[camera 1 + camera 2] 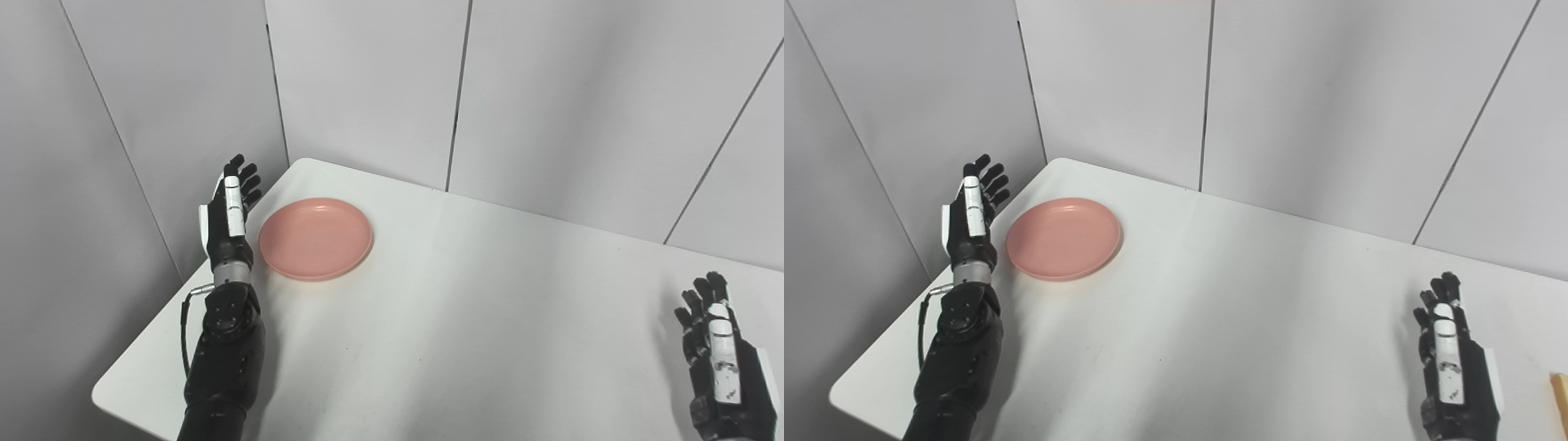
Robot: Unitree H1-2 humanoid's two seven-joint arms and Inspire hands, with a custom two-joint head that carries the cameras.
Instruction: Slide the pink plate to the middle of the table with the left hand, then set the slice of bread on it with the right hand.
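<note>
The pink plate [315, 237] lies empty near the table's far left corner. My left hand [229, 211] stands edge-on just to the left of the plate, fingers straight and apart, holding nothing; a small gap shows between palm and rim. My right hand [1448, 349] hovers open over the table's near right part, fingers extended. A thin sliver of the bread slice [1559, 398] shows at the right edge of the right eye view, to the right of that hand; most of it is cut off.
The white table [465, 318] has a rounded left corner close to my left forearm [225, 355]. Grey wall panels [367, 86] stand right behind the table's far and left edges.
</note>
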